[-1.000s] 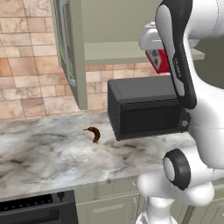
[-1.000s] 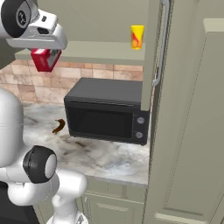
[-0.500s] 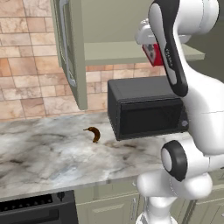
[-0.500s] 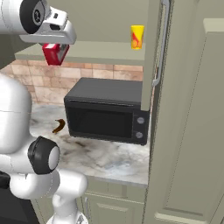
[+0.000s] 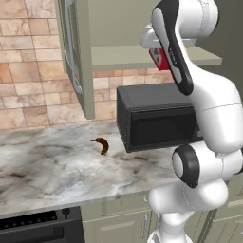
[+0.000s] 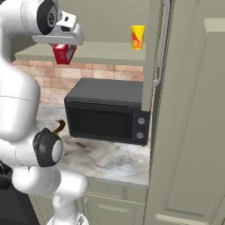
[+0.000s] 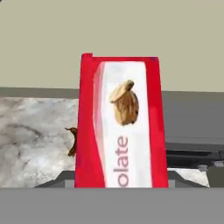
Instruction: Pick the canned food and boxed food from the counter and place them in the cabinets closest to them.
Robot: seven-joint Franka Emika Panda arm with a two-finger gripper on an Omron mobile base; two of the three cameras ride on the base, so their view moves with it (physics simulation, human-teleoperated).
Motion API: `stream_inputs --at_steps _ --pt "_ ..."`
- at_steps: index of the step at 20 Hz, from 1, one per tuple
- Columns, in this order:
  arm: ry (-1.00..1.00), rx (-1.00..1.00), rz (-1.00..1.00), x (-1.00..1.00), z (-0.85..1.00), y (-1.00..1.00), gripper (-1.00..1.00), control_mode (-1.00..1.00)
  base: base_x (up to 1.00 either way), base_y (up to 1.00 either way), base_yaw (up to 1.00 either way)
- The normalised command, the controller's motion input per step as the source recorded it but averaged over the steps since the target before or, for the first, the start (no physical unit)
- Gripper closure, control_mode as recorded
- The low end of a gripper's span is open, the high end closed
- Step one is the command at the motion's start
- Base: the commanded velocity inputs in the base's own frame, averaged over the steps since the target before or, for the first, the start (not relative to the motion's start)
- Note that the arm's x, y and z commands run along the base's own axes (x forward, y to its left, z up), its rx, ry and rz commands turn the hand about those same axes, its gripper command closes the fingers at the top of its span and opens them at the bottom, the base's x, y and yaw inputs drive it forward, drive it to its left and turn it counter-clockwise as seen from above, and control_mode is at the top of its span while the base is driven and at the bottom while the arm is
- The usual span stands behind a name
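The two-finger gripper is clamped on the small red rectangular box of food, its jaws closed against the box's sides; in the hand view the red box stands directly ahead of the palm, white front panel with a brown nut picture facing the camera. The box hangs under the hand at the left front edge of the flat olive-green shelf of the open wall cabinet, apparently at or just above shelf level and not yet resting on it; whether its base touches the shelf edge I cannot tell. In the left base view the box shows as a red sliver beside the white forearm, in front of the shelf. Further right on the same shelf, near the edge of the open cabinet door, the small yellow cylindrical can with a red-orange mark stands upright, so that half of the task looks done. Below, the black microwave sits on the grey-white marbled stone counter, with a small curved brown object lying near its left side. Judgement: the box is lifted and carried up; what is left is to move it in over the shelf, set it down and release.
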Motion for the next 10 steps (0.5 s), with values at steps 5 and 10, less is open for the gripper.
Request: stream_inputs --at_steps 5,10 --pt "0.0 0.0 0.0 0.64 0.0 -0.02 1.0 -1.0 0.0 0.0 0.0" --pt "-0.01 0.0 0.0 0.69 0.01 0.0 1.0 -1.0 0.0 0.0 0.0"
